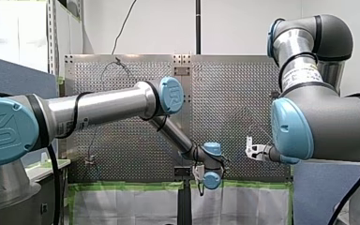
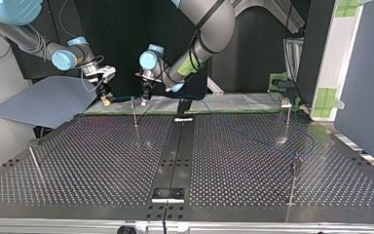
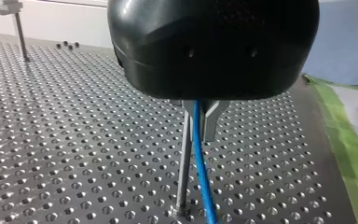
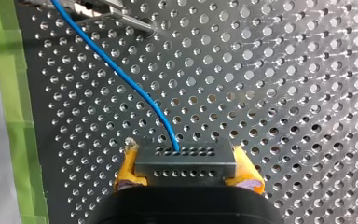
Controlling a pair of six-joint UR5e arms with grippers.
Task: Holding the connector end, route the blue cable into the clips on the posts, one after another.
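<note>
Right wrist view: my right gripper [image 4: 186, 161] is clamped on the connector [image 4: 186, 169], a dark slab with rows of tiny holes, between soft yellow pads [image 4: 127, 169]. The thin, smooth blue cable [image 4: 121, 74] arcs off it over the perforated metal table [image 4: 284, 93]. My left gripper [image 3: 199, 126] has its metal fingers [image 3: 212, 123] closed on the cable just beside a slim steel post [image 3: 184, 158]. I judge routing well under way: in the top view, posts [image 2: 288, 122] at about two and four o'clock from the table's middle seem threaded, and only the one at nine unthreaded, though I cannot be sure.
</note>
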